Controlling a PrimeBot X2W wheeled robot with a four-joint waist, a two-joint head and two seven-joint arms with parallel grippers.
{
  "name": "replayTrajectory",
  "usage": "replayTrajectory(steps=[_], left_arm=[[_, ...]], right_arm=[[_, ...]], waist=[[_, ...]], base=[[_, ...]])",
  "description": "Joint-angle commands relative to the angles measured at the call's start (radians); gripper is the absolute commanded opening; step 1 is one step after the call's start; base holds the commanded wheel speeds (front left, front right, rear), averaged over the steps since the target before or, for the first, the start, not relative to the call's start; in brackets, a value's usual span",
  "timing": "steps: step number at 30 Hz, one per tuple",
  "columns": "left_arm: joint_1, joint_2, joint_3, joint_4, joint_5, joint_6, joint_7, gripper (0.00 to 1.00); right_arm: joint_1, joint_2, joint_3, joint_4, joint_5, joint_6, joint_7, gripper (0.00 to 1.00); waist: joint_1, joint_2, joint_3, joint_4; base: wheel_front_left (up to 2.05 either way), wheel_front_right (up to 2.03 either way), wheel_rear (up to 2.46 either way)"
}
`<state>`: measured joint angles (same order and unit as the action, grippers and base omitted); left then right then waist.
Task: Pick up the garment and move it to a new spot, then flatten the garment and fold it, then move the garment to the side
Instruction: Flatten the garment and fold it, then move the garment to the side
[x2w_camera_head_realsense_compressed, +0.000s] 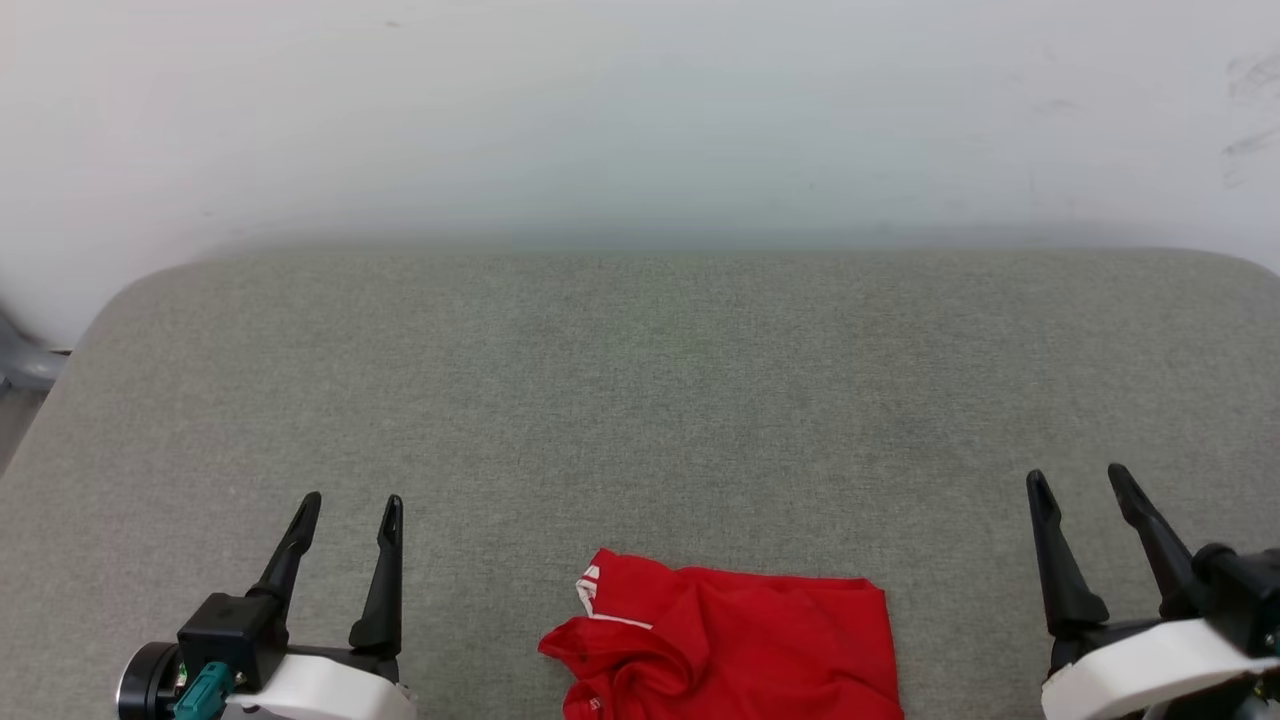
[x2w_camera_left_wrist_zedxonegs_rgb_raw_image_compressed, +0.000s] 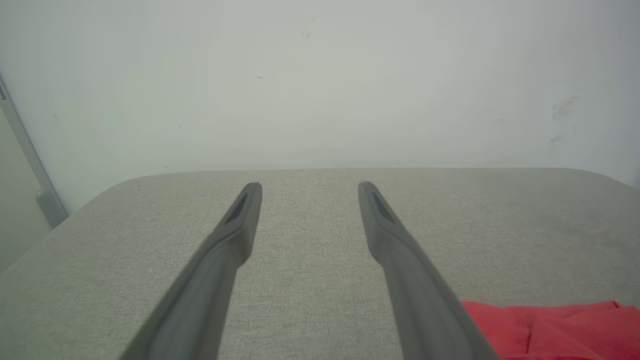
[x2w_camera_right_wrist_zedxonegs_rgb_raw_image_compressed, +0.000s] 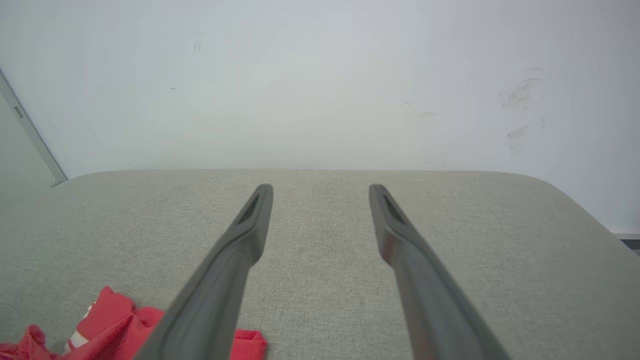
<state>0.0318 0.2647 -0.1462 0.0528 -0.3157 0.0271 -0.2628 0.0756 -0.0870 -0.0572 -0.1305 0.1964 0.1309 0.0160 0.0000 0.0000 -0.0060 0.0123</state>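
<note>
Garment (x2w_camera_head_realsense_compressed: 730, 645): red, crumpled, at near edge of the grey surface (x2w_camera_head_realsense_compressed: 640, 400), between my left jaws and right jaws, touching neither. Both jaws: spread, holding nothing. Beyond: scuffed white wall (x2w_camera_head_realsense_compressed: 640, 110).

Garment (x2w_camera_head_realsense_compressed: 740, 640): lower part cut off by the head view's bottom edge, and its bunched left side hides much of the cloth.

Left wrist view: garment (x2w_camera_left_wrist_zedxonegs_rgb_raw_image_compressed: 560, 330) cut off at the corner, partly behind a finger (x2w_camera_left_wrist_zedxonegs_rgb_raw_image_compressed: 425, 300) of the left gripper (x2w_camera_left_wrist_zedxonegs_rgb_raw_image_compressed: 309, 187).

Right wrist view: garment (x2w_camera_right_wrist_zedxonegs_rgb_raw_image_compressed: 115, 320) partly behind a finger (x2w_camera_right_wrist_zedxonegs_rgb_raw_image_compressed: 210, 300) of the right gripper (x2w_camera_right_wrist_zedxonegs_rgb_raw_image_compressed: 320, 187).

Grey object (x2w_camera_head_realsense_compressed: 25, 365) at the frame edge: cut off, not identifiable.
</note>
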Motion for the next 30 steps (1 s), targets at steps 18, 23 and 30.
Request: replayTrajectory(steps=[18,23,30], left_arm=[[0.043,-0.032,0.03,0.009,0.012,-0.01,-0.002,1.0],[0.026,-0.038,0.039,0.01,0.016,-0.019,-0.002,1.0],[0.005,-0.052,0.05,-0.017,0.03,-0.034,-0.002,1.0]], right_arm=[[0.097,0.037,-0.006,-0.056,-0.076,-0.001,-0.019,1.0],[0.113,0.037,-0.03,-0.029,0.063,-0.001,0.058,1.0],[0.12,0.015,-0.126,0.066,0.296,-0.001,0.277,1.0]], waist=[[0.0,0.0,-0.031,-0.024],[0.0,0.0,-0.022,-0.016],[0.0,0.0,0.02,0.009]], base=[[0.0,0.0,0.0],[0.0,0.0,0.0],[0.0,0.0,0.0]])
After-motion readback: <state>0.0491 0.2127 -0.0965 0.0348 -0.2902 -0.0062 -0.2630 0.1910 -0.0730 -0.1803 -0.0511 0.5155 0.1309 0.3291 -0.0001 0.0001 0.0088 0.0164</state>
